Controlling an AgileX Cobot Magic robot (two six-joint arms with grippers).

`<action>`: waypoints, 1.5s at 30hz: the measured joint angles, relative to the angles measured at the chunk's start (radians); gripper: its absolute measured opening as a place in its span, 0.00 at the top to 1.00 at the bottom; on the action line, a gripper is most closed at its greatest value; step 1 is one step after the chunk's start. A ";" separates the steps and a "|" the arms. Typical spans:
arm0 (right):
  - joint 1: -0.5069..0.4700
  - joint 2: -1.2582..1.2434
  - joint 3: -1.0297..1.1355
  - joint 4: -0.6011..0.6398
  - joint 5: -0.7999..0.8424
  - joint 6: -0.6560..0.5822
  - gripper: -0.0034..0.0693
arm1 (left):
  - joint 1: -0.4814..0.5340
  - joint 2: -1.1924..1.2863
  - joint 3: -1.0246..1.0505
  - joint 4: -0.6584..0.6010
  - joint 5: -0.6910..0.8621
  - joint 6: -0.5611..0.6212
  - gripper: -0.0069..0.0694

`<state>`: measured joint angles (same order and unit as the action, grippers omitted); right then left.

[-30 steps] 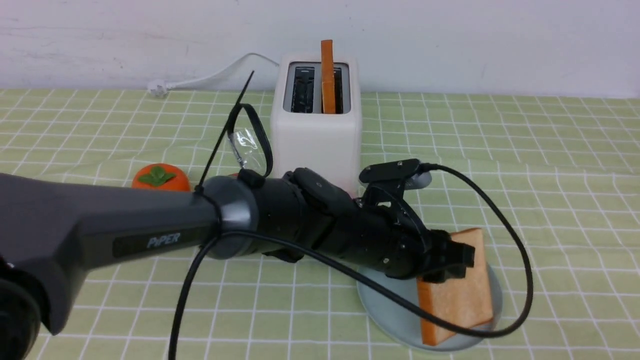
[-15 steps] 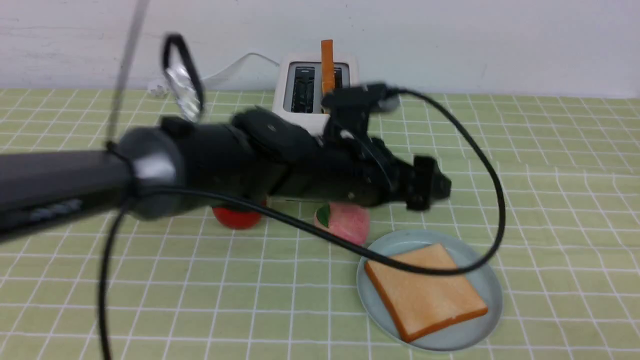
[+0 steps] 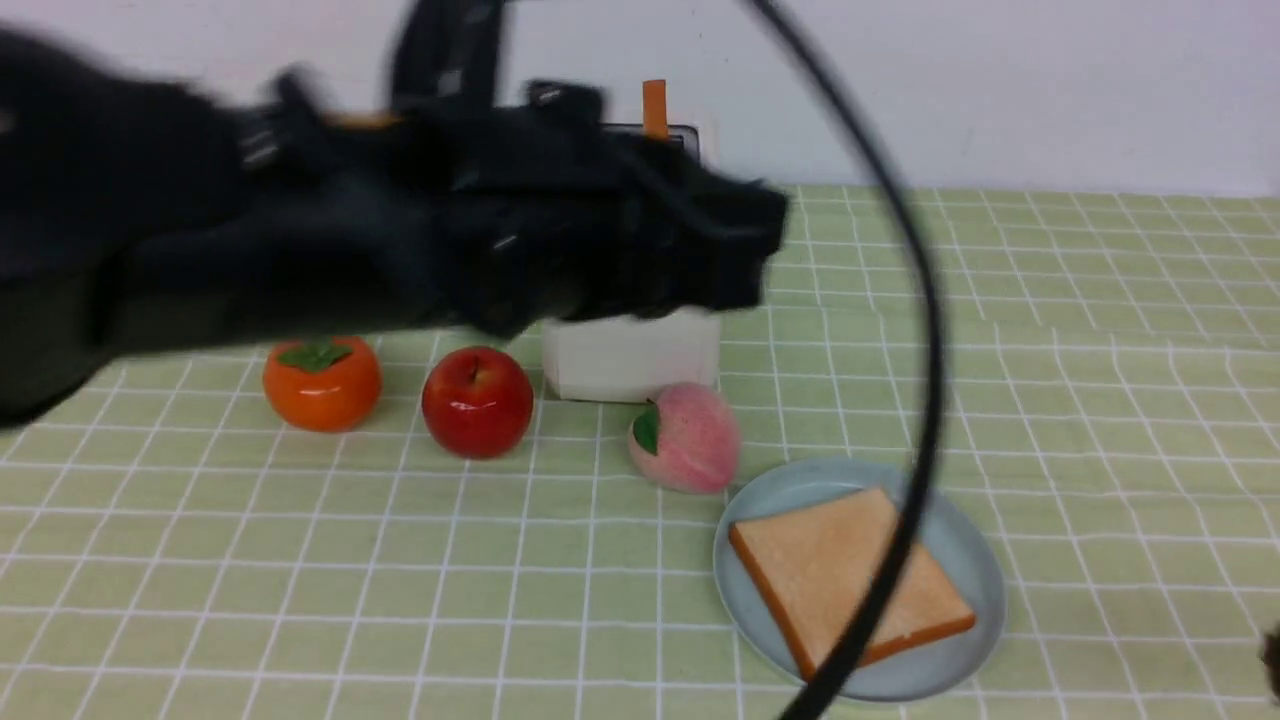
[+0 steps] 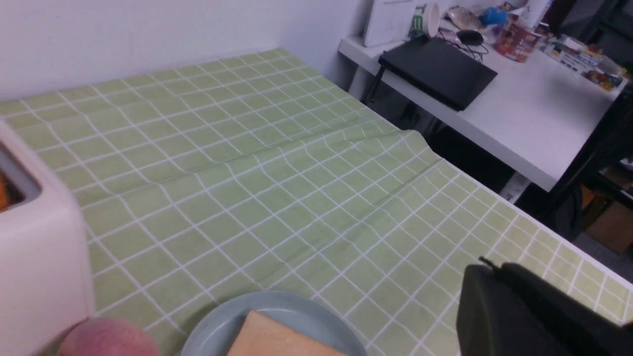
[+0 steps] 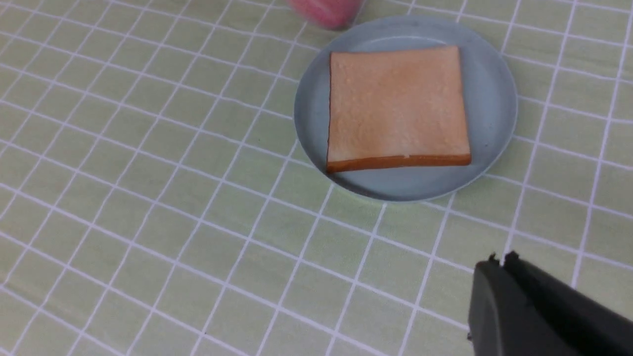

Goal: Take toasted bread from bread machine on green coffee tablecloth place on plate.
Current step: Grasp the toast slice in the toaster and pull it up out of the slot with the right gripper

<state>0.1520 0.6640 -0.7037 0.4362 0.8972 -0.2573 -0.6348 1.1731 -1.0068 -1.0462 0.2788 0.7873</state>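
Front view has my left gripper [image 3: 760,250] as a dark blur raised in front of the bread machine [image 3: 630,360], hiding most of its top, while my black cable [image 3: 925,330] arcs down across the plate [image 3: 985,580]. On my left wrist view its fingers [image 4: 494,296] sit pressed together with nothing between them, so that hand is clenched and empty. My right gripper [image 5: 499,257] is likewise closed on nothing, over the green coffee tablecloth [image 3: 1050,400] near the plate. One slice of toasted bread [image 3: 850,585] lies flat on the plate, pale face up, its corners close to the rim. A second slice [image 3: 654,108] stands upright in the top of the bread machine, its orange crust edge poking above my arm. A pink peach [image 3: 685,437] rests between the machine and the plate, just beside the plate's rim; whether it touches I cannot tell. A red apple [image 3: 477,402] and an orange persimmon [image 3: 322,383] stand in a row to its left.
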 joint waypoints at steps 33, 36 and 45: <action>0.296 1.358 -1.117 0.195 -0.604 -0.208 0.16 | 0.000 -0.856 0.726 -0.024 -0.363 0.081 0.93; 0.296 1.409 -1.127 0.178 -0.656 -0.206 0.22 | 0.000 -0.856 0.728 -0.024 -0.362 0.081 0.93; 0.296 1.454 -1.128 0.174 -0.690 -0.205 0.62 | 0.000 -0.856 0.728 -0.030 -0.362 0.081 0.93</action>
<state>0.4477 2.1175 -1.8314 0.6103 0.2067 -0.4625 -0.6348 0.3171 -0.2793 -1.0757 -0.0834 0.8684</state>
